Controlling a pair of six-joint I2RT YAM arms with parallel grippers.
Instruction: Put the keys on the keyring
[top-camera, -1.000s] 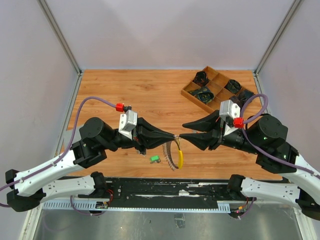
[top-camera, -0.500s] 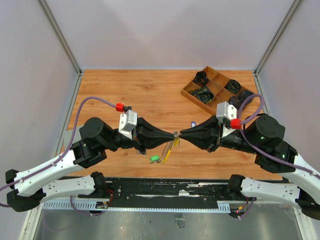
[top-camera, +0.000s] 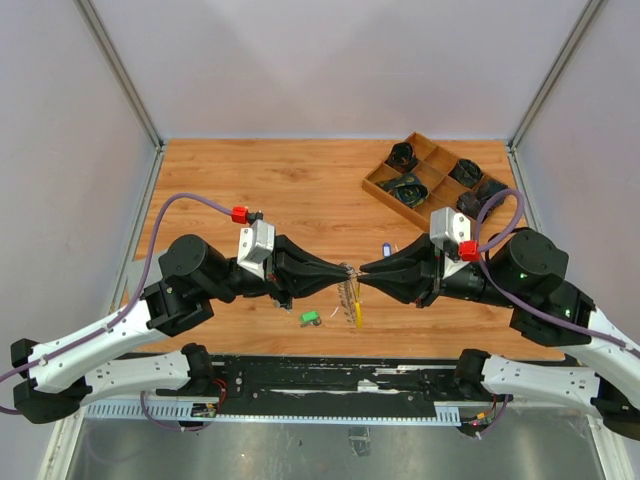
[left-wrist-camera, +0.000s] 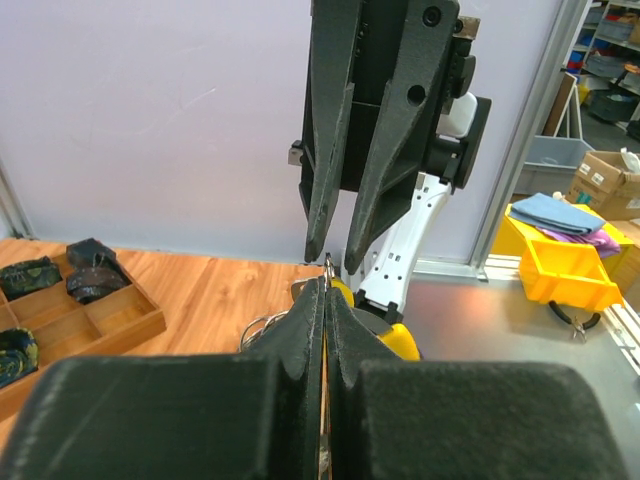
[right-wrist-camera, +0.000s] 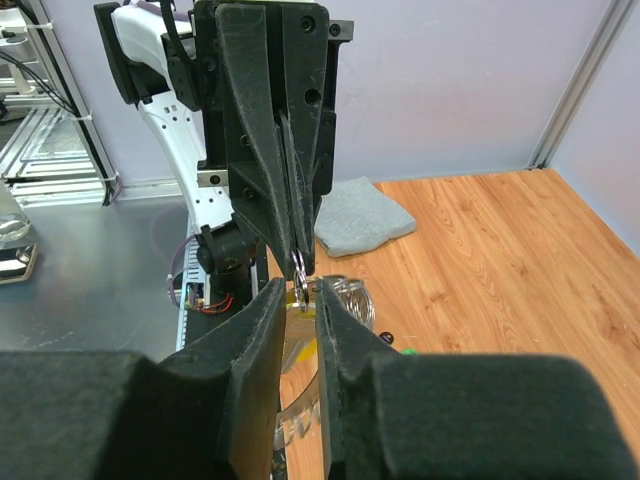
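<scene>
Keyring (top-camera: 350, 297) hangs over the table (top-camera: 250, 190) between my tips, clamped in my closed left gripper (top-camera: 342, 271). My right gripper (top-camera: 364, 274) has its jaws nearly together at the wire; whether they bite I cannot tell. I would hold the left steady and seat the right squarely first.

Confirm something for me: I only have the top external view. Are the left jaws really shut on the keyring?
Observer: Yes. In the left wrist view the jaws of the left gripper press together on a thin wire of the keyring.
Operator: And the right jaws?
Observer: The right wrist view shows a narrow gap at the right gripper, a small loop of the keyring just above it; I cannot tell whether they grip.
</scene>
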